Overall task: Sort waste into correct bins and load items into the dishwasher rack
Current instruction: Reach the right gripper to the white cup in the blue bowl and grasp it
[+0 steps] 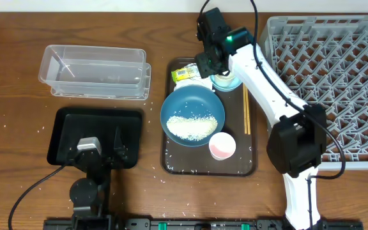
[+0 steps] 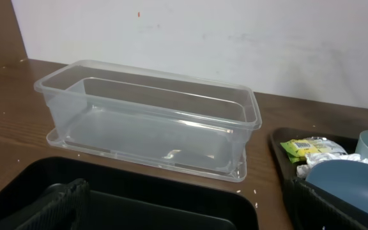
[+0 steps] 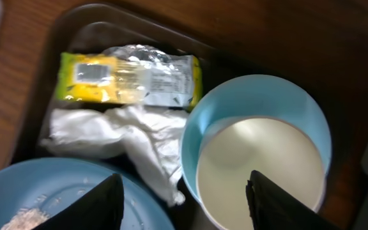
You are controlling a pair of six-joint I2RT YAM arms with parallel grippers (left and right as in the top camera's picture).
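Risk lay in the crumpled napkin [image 3: 120,134], because the right gripper's [image 3: 184,191] fingers [image 3: 101,204] stood apart astride the rim of the light-blue cup [image 3: 254,96] on the brown serving tray [image 3: 222,54], and closing there could pinch the paper or tip the nested white cup [image 3: 260,169].

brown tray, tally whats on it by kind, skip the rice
bowl: 1
cups: 3 - pink cup, light-blue cup, white cup nested in the light-blue one
chopstick pair: 1
wrapper: 1
napkin: 1
total: 7
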